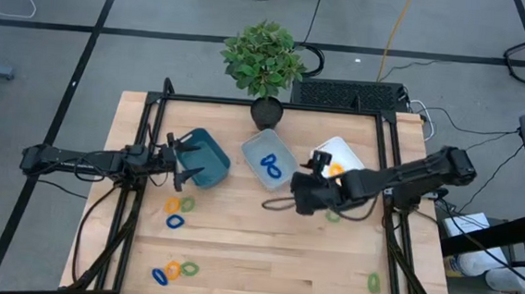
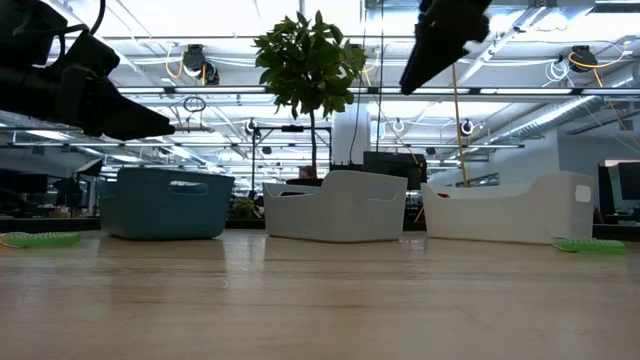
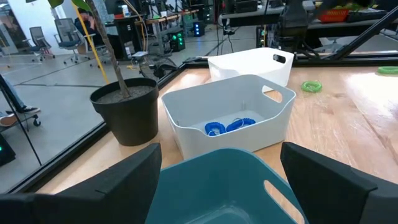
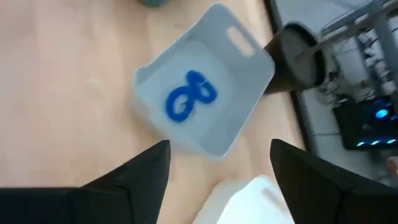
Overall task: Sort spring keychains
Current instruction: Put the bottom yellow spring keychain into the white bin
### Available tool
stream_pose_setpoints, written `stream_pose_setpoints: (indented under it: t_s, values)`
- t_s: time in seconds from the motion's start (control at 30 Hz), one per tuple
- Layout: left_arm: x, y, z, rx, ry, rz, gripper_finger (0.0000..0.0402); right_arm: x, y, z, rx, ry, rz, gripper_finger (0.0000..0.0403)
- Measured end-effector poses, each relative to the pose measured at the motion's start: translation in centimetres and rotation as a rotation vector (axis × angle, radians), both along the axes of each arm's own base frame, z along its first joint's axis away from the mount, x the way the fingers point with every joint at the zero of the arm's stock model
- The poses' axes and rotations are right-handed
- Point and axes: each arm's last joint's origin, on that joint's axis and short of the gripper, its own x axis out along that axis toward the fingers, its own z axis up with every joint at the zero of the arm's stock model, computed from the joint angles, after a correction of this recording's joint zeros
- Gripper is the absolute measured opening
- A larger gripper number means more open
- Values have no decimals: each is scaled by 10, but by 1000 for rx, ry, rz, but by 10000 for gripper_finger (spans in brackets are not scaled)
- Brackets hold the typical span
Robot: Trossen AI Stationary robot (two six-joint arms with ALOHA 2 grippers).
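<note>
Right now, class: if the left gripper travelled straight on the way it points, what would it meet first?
The left gripper, its fingers spread open, points over the teal bin directly below it. Straight ahead, the first thing is probably the near wall of the grey-blue bin holding blue spring keychains, though the gripper's height makes depth uncertain.

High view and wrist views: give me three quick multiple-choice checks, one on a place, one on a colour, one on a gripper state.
1. The left gripper is over: A the teal bin; B the plant; C the white bin.
2. The keychains in the middle bin are: A green; B orange; C blue.
3. The right gripper is: A shut on a keychain; B open, holding nothing; C hidden.

A: its fingers straddle the teal rim. C: blue coils show inside. B: the right wrist view shows its fingers spread with nothing between.
</note>
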Motion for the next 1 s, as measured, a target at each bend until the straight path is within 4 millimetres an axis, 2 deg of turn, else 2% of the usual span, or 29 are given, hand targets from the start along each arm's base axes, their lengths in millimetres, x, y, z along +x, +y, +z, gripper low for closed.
stream_pose_setpoints:
  t_s: [0.1,0.27,0.43,0.6,1.0]
  values:
    - [0,0,0,0,0,0,335,-8,15,1,77,-16,-3,263]
    - [0,0,0,0,0,0,335,-23,37,-6,245,59,-30,263]
    - [0,0,0,0,1,0,335,-43,58,-11,367,205,-15,263]
    - [0,0,0,0,1,0,335,-65,77,-13,411,321,-9,263]
    - [0,0,0,0,0,0,335,-94,111,-13,453,293,-61,263]
